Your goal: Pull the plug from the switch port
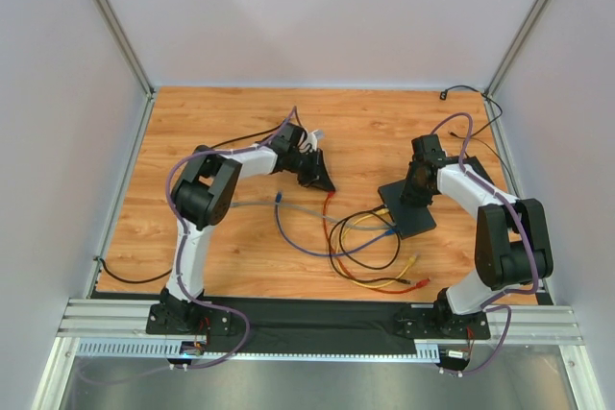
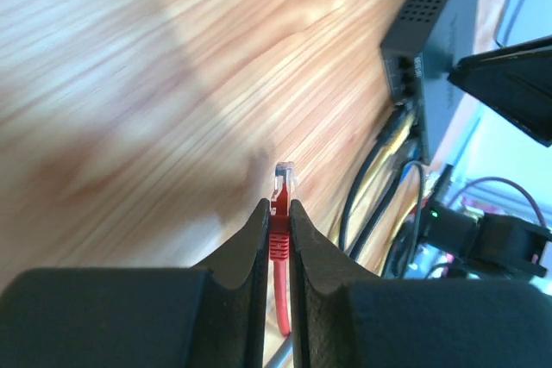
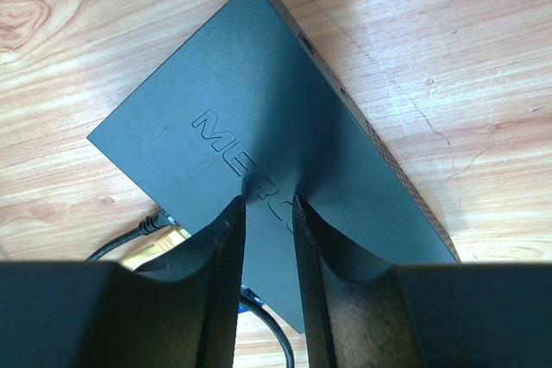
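The switch (image 1: 411,216) is a flat black box on the table at the right. It also shows in the right wrist view (image 3: 216,84) and the left wrist view (image 2: 435,19). Black (image 3: 153,224), yellow (image 3: 170,238) and blue (image 3: 251,300) plugs sit in its left edge. My left gripper (image 1: 317,178) is shut on a red plug (image 2: 282,180), which is free of the ports (image 2: 404,75) and held above the wood, left of the switch. My right gripper (image 3: 269,206) rests on the switch's top, its jaws a little apart with nothing between them.
Loops of black, yellow, blue and red cable (image 1: 365,247) lie in front of the switch. A grey cable lies near the left arm. A black cord (image 1: 130,278) trails off the left edge. A small black connector (image 1: 447,94) lies at the back right.
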`<state>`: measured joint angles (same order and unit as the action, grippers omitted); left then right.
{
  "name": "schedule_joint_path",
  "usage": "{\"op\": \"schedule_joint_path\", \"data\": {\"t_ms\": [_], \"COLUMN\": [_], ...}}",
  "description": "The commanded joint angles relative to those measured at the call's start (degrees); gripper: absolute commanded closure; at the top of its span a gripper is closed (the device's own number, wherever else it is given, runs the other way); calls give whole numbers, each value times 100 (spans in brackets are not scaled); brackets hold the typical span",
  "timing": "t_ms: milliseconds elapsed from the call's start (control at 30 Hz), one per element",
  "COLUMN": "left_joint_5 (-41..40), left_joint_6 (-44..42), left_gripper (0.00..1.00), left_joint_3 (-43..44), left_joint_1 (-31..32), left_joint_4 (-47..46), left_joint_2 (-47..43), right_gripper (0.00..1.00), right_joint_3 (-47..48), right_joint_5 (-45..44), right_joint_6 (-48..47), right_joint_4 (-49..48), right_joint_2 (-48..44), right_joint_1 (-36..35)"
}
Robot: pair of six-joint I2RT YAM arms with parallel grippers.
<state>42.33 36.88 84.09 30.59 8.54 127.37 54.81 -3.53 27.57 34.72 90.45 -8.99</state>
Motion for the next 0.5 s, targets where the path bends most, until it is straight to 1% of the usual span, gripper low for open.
{"op": "schedule_joint_path", "data": {"t_ms": [0,167,233,267,333,467], "left_joint_5": [-550,-936,-1050,-1094,-1313,-1674], "left_joint_6": [-340,-287,-296,-304,-392,-743], "left_gripper": [100,100,100,100,100,100], "left_joint_3": [-323,-849,-956,-1087,-1184,-1150], "left_joint_1": [-228,-396,-396,-396,-387,-396], "left_joint_4": [-79,-545,-818,-1114,-1222,-986], "left_joint_2": [-713,-1310,-1608,-1715,-2065,-2602], "right_gripper": [69,69,69,69,69,69], "right_joint_3": [-207,-216,-216,-225,-207,-225], "right_joint_5": [-473,-447,-438,-447,-438,-429], "right_joint_6": [-103,-94,-103,-112,-103,-103], "right_joint_4": [184,202,184,193,193,193], "right_joint_2": [350,341,332,332,332,333], "right_joint_1": [29,38,38,29,29,29]}}
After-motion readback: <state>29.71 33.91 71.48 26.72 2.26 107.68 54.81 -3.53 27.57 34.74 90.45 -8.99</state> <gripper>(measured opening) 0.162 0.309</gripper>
